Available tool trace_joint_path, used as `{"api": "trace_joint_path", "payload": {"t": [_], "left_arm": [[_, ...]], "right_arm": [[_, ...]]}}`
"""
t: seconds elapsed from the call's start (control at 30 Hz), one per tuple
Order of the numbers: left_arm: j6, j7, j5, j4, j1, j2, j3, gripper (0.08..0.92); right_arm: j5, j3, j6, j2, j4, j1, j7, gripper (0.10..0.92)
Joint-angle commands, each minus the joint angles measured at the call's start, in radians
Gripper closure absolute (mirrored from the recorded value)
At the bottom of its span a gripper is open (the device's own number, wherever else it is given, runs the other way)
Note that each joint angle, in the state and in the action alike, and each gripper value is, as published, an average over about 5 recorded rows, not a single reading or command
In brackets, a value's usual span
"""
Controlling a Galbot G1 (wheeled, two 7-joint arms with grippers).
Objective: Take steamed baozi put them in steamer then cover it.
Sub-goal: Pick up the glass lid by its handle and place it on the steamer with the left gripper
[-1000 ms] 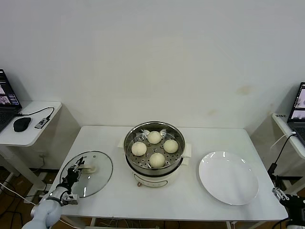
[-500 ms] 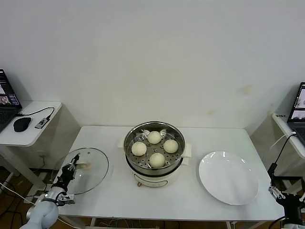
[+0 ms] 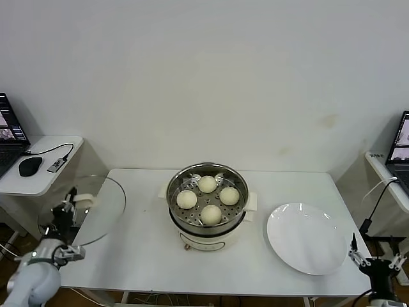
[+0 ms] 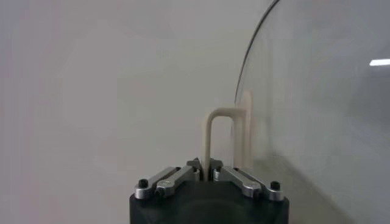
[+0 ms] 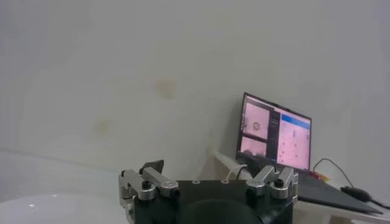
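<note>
Bright, even, soft-shadowed light; a glare streak on the cover [image 4: 317,109].

No text, label, brand or number is legible anywhere. The open laptop [image 5: 275,141] beyond the right gripper [image 5: 207,182] shows lit windows on its screen, their writing too small to read.

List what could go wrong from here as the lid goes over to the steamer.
1. The left gripper pinches only the thin handle of the glass cover, held tilted off the table's left edge: it may swing or slip.
2. Four baozi stand high in the steamer; a low pass could knock them.
</note>
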Motion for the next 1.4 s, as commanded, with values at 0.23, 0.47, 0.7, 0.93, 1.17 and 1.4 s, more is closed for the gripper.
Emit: {"api": "trace_joint_path", "payload": {"t": [0.23,0.47,0.7,0.93,1.17,1.4], "left_arm": [[0.429,0.176,-0.079,-0.344,-0.269,0.153,0.473,0.851],[0.512,0.274,0.026,-0.277,-0.514,0.022,0.705,0.851],[0.563,0.376,0.161,-0.217,-0.602,-0.126,0.817,0.851],[0.568,0.391,0.206,-0.145,-0.651,-0.247,0.884,0.851],[0.544,0.366,0.175,-0.101,-0.677,-0.273,0.919,0.851],[0.514,0.334,0.160,-0.075,-0.665,-0.279,0.933,0.851]], "right_arm": [[-0.093,-0.103,0.007,0.040,-0.002,0.010,0.008,0.203],[-0.138,-0.119,0.015,0.057,-0.017,0.022,0.017,0.203],[-0.185,-0.127,0.033,0.070,-0.046,0.031,0.027,0.203],[-0.187,-0.136,0.035,0.074,-0.053,0.035,0.027,0.203],[-0.187,-0.133,0.042,0.075,-0.063,0.034,0.028,0.203],[-0.194,-0.135,0.049,0.080,-0.068,0.032,0.030,0.203]]}}
